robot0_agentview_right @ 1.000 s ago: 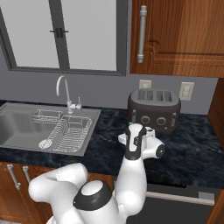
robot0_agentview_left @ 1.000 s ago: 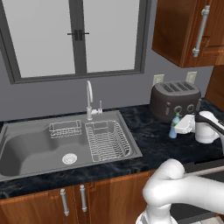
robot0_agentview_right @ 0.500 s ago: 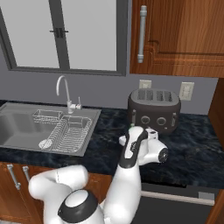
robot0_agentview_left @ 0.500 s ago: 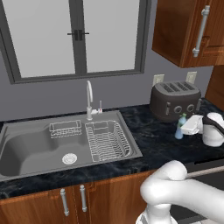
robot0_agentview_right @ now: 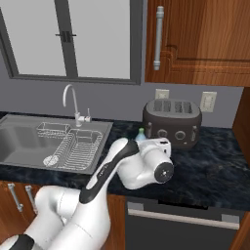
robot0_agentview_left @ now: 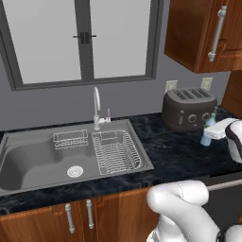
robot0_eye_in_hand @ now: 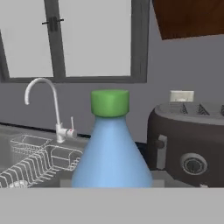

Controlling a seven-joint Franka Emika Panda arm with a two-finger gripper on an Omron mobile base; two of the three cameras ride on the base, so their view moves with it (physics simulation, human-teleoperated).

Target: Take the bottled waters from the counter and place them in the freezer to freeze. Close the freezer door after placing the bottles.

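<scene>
So the pincer (robot0_agentview_left: 210,133) is closed around the pale blue bottle (robot0_eye_in_hand: 110,151), the one with the green cap (robot0_eye_in_hand: 110,103). In the hand view the bottle stands upright right in front of the pincer, dead centre, with its wide lower body running down to the bottom of the picture. From the left base view you can just catch the bottle (robot0_agentview_left: 207,132) poking out at the tip of the hand, close in front of the dark toaster (robot0_agentview_left: 188,108), over the black marbled counter (robot0_agentview_left: 175,153). From the right base view the green cap (robot0_agentview_right: 140,133) and the top of the pale blue body peek out behind the wrist. Past the pincer and off to one side is the sink (robot0_agentview_left: 28,163) with its wire dish rack (robot0_agentview_left: 116,151) and curved faucet (robot0_agentview_left: 97,108), well apart from the grip. Behind it all is the window (robot0_agentview_left: 82,40), and a brown wooden cupboard (robot0_agentview_right: 205,41) hangs above the toaster.
</scene>
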